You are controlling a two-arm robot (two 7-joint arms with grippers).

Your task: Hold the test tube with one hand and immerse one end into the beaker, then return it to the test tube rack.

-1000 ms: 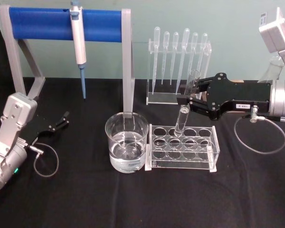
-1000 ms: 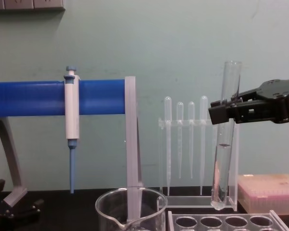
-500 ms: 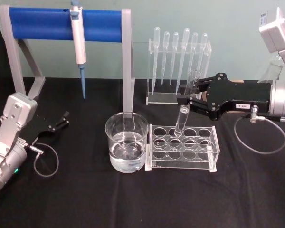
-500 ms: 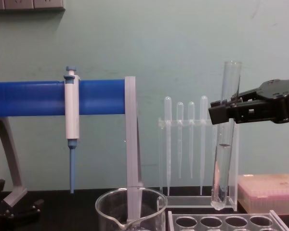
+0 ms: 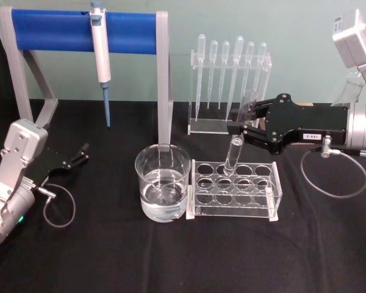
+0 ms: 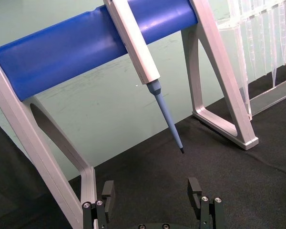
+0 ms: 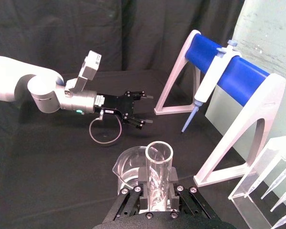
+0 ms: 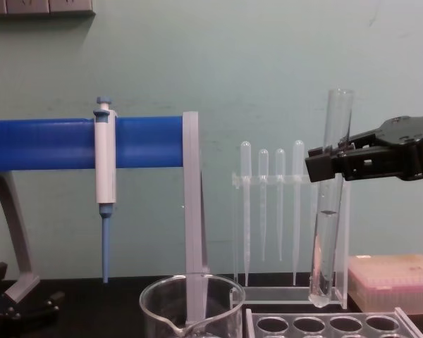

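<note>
Left gripper (image 5: 83, 152): black flat fingers apart, parked low over the black-cloth bench (image 5: 171, 256), far left. Behind it, a white-and-blue pipettor (image 5: 100, 49) hangs on the blue-barred grey stand (image 5: 55, 30). Centre: wide clear glass beaker (image 5: 163, 183), rolled rim, partly filled with clear liquid, touching the left end of the clear round-holed test tube rack (image 5: 235, 189). Test tube (image 5: 235, 149): clear glass, slightly tilted, round bottom just above the rack's rear row. Right gripper (image 5: 244, 129): clamped on its upper part, below the flared rim.
</note>
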